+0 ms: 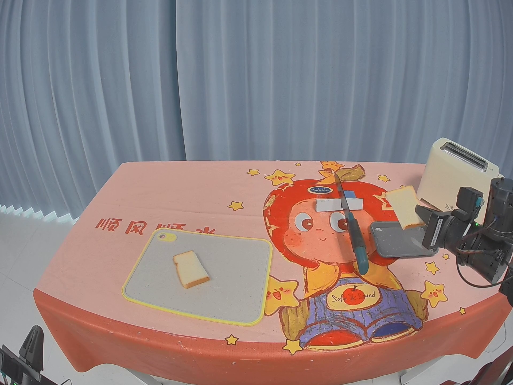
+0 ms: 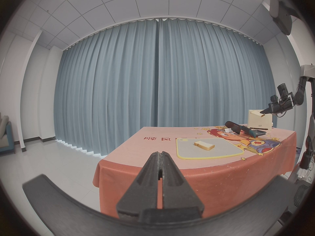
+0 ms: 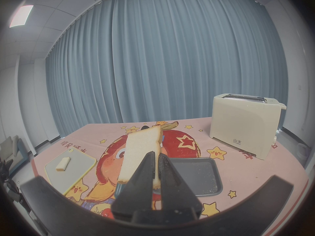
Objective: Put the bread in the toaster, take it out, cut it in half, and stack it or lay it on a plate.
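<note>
Right gripper is clamped on a slice of bread, pinching it by the lower edge so it stands up, tilted a bit. It's hanging in the air over the far edge of the grey tray, on the right side of the table. The toaster sits just past that at the far right, slots facing up. The slice is near it but not touching.

The knife rests propped on a small white-and-blue stand just left of the tray, with the blue handle toward the near edge and the blade pointing far.

Over on the left there's a grey board with a yellow rim, and a small piece of bread lying flat around the middle of it.

Left gripper is down low off the near-left corner of the table, well apart from everything. Its fingers are pressed together with nothing between them.
</note>
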Tool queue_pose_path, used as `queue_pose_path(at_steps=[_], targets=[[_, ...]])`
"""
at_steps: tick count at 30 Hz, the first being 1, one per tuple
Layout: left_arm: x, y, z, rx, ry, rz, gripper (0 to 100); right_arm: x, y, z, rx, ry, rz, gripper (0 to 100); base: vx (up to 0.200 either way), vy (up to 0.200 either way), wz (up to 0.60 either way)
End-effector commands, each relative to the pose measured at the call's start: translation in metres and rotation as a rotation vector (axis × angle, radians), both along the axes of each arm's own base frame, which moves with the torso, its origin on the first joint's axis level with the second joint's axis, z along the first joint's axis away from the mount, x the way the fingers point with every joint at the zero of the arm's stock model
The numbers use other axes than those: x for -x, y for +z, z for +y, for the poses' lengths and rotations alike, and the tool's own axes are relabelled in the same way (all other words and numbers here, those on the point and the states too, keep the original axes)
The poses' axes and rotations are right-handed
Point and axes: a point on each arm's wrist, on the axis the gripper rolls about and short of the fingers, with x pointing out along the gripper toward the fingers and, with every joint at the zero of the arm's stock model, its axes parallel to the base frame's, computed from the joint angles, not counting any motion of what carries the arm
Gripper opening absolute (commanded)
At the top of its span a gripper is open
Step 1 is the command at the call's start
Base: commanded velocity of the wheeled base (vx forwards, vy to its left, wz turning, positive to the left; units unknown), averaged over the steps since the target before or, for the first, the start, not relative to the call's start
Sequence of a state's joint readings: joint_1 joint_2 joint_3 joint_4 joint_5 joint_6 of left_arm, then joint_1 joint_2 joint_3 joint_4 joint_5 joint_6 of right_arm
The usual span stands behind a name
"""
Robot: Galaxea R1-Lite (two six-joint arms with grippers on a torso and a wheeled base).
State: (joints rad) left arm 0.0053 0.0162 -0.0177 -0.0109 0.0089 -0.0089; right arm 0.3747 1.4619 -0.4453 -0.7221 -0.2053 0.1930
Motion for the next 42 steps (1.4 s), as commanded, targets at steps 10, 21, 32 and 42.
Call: queue_pose_path(at_steps=[10, 21, 32, 42], targets=[[0.0, -0.005, 0.0, 0.0, 0.001, 0.002, 0, -0.018, -0.012, -0.007, 0.012, -0.048, 0.05, 0, 0.0, 0.0, 0.0], [0.0, -0.005, 0.0, 0.0, 0.001, 0.002, 0, -0.021, -0.02, -0.008, 0.023, -0.059, 0.082, 0, 0.0, 0.0, 0.0], [0.0, -0.005, 0.0, 0.0, 0.001, 0.002, 0, -0.028, -0.031, -0.01, 0.037, -0.073, 0.124, 0, 0.0, 0.0, 0.0], [0.0, -0.005, 0.0, 0.0, 0.001, 0.0, 0, -0.034, -0.041, -0.011, 0.05, -0.091, 0.165, 0, 0.0, 0.0, 0.0]])
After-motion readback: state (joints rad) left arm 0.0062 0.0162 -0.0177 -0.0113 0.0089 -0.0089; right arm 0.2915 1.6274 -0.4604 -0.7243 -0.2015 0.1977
